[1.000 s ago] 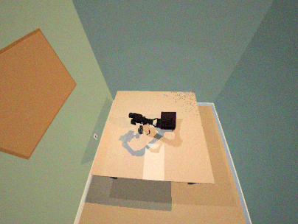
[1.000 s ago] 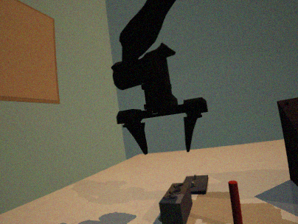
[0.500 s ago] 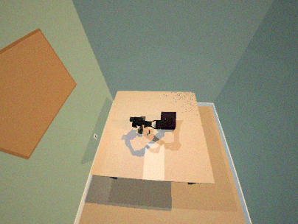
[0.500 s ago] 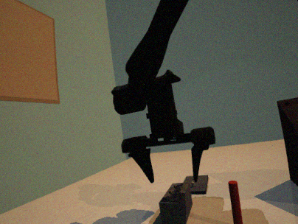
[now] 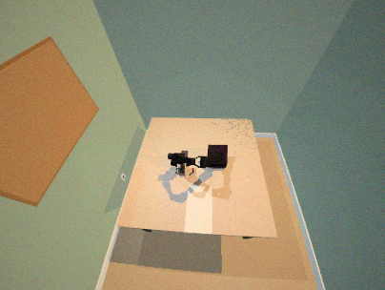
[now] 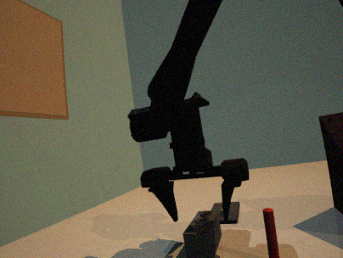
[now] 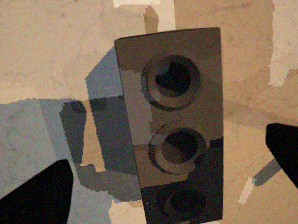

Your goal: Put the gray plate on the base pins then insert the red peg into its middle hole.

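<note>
The gray plate (image 6: 200,243) (image 7: 211,112) is a thick block with three round holes. It sits apart from the base (image 6: 233,214), a flat dark slab behind it in the exterior view; the base's pins cannot be made out. My gripper (image 6: 201,221) (image 7: 170,151) is open and empty, pointing down just above the plate, with one finger off each long side. In the wrist view, the plate lies between the fingertips, its third hole at the lower edge in shadow. The red peg (image 5: 192,170) (image 6: 271,233) stands upright to the plate's right in the exterior view and does not show in the wrist view.
The arm's dark base box (image 5: 217,155) (image 6: 333,157) stands on the table (image 5: 143,205) to the right. The arm casts shadows across the table around the plate. An orange panel (image 5: 43,119) (image 6: 31,64) is on the wall at the left.
</note>
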{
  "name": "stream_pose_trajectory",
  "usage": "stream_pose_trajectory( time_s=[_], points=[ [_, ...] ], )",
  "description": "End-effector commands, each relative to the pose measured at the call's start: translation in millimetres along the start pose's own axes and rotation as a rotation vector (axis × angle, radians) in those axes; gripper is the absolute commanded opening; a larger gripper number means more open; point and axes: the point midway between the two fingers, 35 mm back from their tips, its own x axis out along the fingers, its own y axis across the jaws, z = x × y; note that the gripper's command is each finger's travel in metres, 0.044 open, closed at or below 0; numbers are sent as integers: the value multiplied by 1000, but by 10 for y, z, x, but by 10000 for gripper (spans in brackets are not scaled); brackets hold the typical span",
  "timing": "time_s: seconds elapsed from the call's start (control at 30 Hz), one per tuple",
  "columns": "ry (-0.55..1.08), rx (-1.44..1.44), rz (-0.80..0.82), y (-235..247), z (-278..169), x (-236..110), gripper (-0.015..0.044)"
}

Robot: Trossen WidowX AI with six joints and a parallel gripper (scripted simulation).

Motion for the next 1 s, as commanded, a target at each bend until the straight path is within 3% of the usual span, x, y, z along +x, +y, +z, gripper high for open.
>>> stream_pose_trajectory(
  time_s=[0.0,0.73,0.97],
  points=[
    [4,12,-9,-25,18,100,440],
    [7,12,-9,-46,3,432,440],
    [7,12,-9,-46,3,432,256]
  ],
)
